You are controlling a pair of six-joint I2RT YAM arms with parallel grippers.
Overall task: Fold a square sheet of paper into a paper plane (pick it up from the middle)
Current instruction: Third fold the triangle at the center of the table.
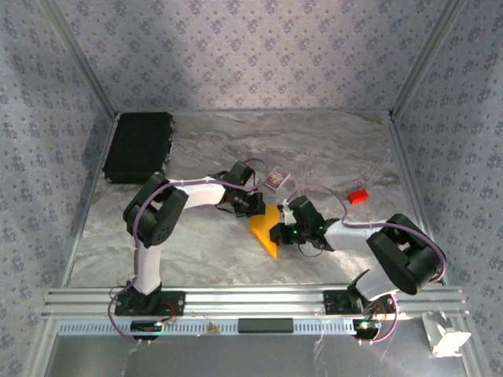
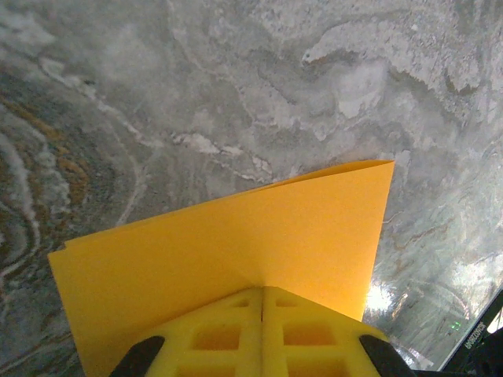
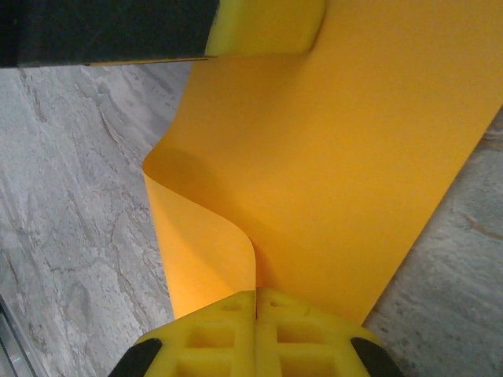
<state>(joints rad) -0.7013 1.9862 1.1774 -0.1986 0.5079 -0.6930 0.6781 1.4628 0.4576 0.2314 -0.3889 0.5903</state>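
The square sheet of paper (image 1: 265, 228), orange-yellow, is held doubled over above the marble table between both arms. My left gripper (image 1: 255, 206) is shut on its far end. In the left wrist view the yellow fingertips (image 2: 262, 288) pinch the paper (image 2: 236, 236), which spreads forward in two layers. My right gripper (image 1: 277, 234) is shut on the near end. In the right wrist view its fingertips (image 3: 256, 293) clamp the sheet (image 3: 338, 157), which curls over at the left. The left gripper's yellow finger (image 3: 267, 27) holds the top edge. A paper plane is out of view.
A black case (image 1: 139, 146) lies at the back left. A small purple-and-white card (image 1: 276, 178) sits just behind the grippers, and a tiny red block (image 1: 358, 195) to their right. Patterned walls enclose the table (image 1: 196, 251); a metal rail (image 1: 251, 298) runs along the near edge.
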